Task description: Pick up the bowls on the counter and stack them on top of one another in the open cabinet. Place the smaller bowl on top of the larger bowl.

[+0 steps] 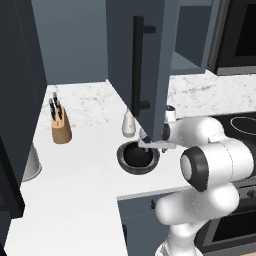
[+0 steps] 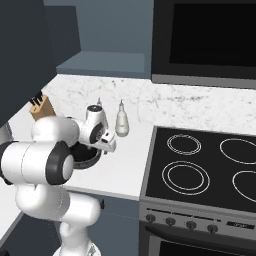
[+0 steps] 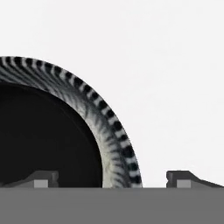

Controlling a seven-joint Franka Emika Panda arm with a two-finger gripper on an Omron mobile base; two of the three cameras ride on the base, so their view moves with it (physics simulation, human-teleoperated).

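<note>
Gripper (image 3: 111,178) wide, straddling the wide grey mottled bowl's (image 1: 126,162) rim, gripping nothing. Small glossy black bowl (image 1: 138,154) sits inside it, near the white marble counter's (image 1: 85,165) front edge.

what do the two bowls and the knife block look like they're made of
Larger bowl: likely glazed ceramic or stoneware, judging by its mottled grey, speckled rim. Smaller bowl, sitting inside it: glossy black, glazed ceramic or plastic; the look leaves it open. Knife block: apparently wood, tan and matte.
</note>
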